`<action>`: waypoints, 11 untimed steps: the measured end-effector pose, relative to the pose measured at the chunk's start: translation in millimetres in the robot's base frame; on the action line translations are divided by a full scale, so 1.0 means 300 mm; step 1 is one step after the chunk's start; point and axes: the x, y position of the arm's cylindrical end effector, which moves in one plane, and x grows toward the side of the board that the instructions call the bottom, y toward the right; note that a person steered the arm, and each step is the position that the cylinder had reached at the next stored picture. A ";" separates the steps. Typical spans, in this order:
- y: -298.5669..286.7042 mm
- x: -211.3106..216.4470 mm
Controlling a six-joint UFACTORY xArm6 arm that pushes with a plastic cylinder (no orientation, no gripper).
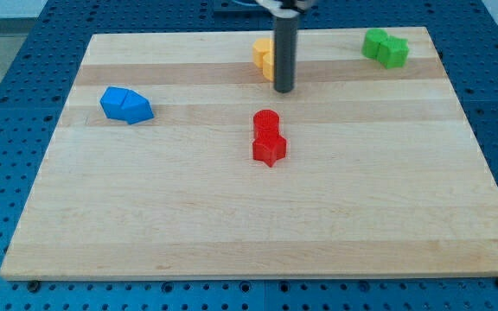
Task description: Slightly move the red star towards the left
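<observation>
The red star (269, 149) lies near the middle of the wooden board (145, 216). A red cylinder (266, 122) stands touching it just above. My tip (284, 89) is above and slightly right of the red cylinder, apart from it. The rod rises from there to the view's top and partly hides yellow blocks (262, 55) behind it.
Blue blocks (126, 104) lie at the view's left. Green blocks (385, 47) sit at the top right corner. The board rests on a blue perforated table (7, 130).
</observation>
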 end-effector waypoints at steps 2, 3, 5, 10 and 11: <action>0.040 0.152; 0.039 0.230; 0.038 0.310; -0.072 0.388; -0.081 0.388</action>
